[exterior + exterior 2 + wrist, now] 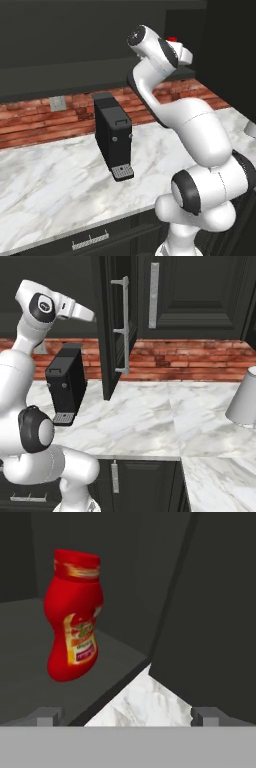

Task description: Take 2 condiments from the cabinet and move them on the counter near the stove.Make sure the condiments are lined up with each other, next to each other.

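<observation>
A rounded red bottle (72, 617) with a red cap, one of the condiments, stands on the dark shelf (25, 662) inside the cabinet. It is ahead of my gripper (127, 716) and to the left of its centre line. The fingertips (47, 714) are spread wide and open, touching nothing. In the left base view the arm reaches up to the cabinet shelf (187, 72), and the bottle's red cap (172, 38) peeks over the hand. The marble counter (60, 170) lies below. The stove is out of view.
A tall black coffee machine (112, 135) stands on the counter left of the arm. The open cabinet door (112, 331) with a long metal handle hangs just right of the hand. A grey cone-shaped object (245, 398) sits at the counter's far right. Brick wall runs behind.
</observation>
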